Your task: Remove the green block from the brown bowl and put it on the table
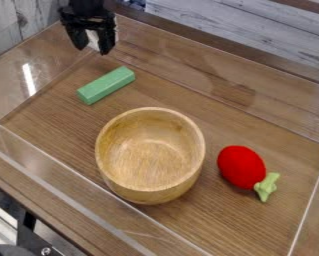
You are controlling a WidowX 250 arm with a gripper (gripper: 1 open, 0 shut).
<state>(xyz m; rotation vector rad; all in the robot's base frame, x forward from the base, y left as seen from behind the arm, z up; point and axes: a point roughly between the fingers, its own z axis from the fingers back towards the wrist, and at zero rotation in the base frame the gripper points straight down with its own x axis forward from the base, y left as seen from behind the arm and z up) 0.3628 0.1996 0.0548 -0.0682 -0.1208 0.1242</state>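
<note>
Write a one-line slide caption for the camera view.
Green block lies on the table beside the empty brown bowl; open gripper hovers behind it, red toy fruit at right.

No text, label, brand, number or sign can be read anywhere in the view; the green block (106,85) at upper left is plain; the brown bowl (150,155) at centre shows only wood grain; the red toy fruit (242,167) at lower right bears no marking; the table (229,105) and its clear walls carry no lettering.
</note>
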